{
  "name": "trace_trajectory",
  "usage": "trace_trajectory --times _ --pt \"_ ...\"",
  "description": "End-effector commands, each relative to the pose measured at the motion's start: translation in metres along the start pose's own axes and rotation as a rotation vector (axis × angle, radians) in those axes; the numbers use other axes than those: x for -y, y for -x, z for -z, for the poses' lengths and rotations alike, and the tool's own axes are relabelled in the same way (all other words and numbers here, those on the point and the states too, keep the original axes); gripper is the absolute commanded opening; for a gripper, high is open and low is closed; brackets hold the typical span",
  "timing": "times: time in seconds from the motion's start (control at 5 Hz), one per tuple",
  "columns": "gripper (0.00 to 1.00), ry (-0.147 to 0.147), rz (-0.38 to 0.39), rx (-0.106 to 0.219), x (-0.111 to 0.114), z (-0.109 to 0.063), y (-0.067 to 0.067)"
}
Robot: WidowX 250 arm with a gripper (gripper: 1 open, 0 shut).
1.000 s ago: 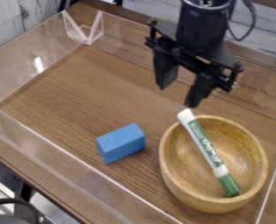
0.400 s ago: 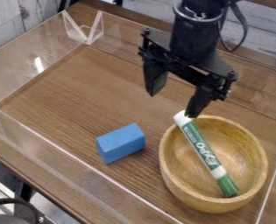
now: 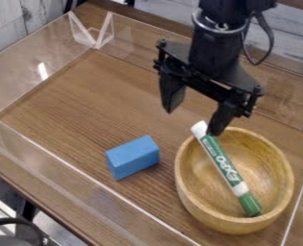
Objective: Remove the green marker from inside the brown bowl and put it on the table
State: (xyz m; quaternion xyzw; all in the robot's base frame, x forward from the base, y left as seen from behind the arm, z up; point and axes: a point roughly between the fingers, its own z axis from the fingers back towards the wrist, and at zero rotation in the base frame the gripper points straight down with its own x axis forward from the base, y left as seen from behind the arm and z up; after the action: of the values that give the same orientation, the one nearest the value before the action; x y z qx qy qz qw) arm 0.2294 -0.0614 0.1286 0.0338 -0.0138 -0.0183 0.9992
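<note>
The green marker [image 3: 227,169] lies inside the brown bowl [image 3: 195,183] at the lower right, its white end resting up on the far rim and its green cap down near the bowl's front. My gripper [image 3: 197,110] hangs open over the table [image 3: 89,101] just behind the bowl, pointing down. One finger [image 3: 222,117] stands just above the marker's white end, the other [image 3: 172,96] is to the left over bare wood. Nothing is between the fingers.
A blue rectangular block [image 3: 133,156] lies on the table left of the bowl. Low clear acrylic walls [image 3: 25,60] edge the tabletop, with a clear bracket [image 3: 89,31] at the far left corner.
The gripper's fingers are about as far apart as before. The marker has rolled a little; the bowl lies as before.
</note>
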Motion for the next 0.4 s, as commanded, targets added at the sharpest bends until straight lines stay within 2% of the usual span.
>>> trace_trajectory --times 0.0,0.2 --pt "1.0 0.014 -0.011 0.037 0.0056 -0.005 -0.003" --pt "1.0 0.022 -0.026 0.038 0.0107 0.0 -0.0021"
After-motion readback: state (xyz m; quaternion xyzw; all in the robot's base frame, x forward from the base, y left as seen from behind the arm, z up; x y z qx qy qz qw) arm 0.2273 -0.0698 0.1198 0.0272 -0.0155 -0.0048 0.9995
